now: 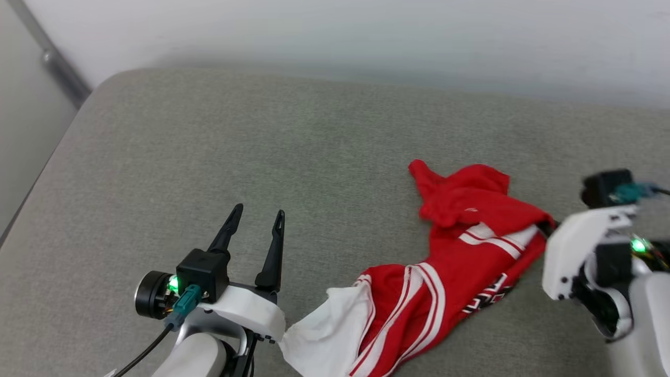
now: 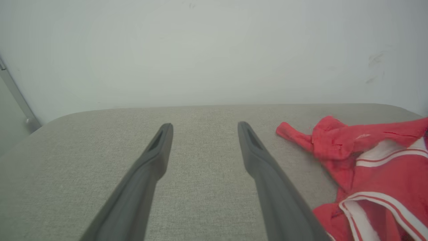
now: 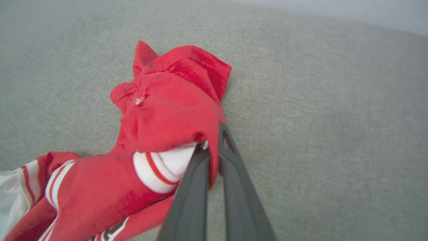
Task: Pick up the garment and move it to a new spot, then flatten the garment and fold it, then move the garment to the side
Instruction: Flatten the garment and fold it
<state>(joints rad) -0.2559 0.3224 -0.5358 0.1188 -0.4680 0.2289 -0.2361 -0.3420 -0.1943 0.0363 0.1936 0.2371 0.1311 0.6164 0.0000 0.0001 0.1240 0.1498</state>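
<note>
The garment (image 1: 460,246) lies crumpled on the grey cushion, red with white sleeves and striped trim, a bit of black lettering showing near its lower right. A white sleeve trails toward the bottom edge of the head view. My right gripper (image 3: 214,142) is shut on a red fold of the garment (image 3: 170,113), with the cloth pinched between its fingers beside a white striped cuff. In the head view its fingertips (image 1: 547,228) are mostly hidden by the cloth. My left gripper (image 1: 257,214) stands open to the garment's left, nothing between its fingers (image 2: 160,147), with the garment (image 2: 364,157) off to its right.
The grey cushion (image 1: 209,136) stretches wide to the left and back. A pale wall (image 1: 366,31) runs behind it, and a metal rail (image 1: 57,63) sits past the cushion's far left corner.
</note>
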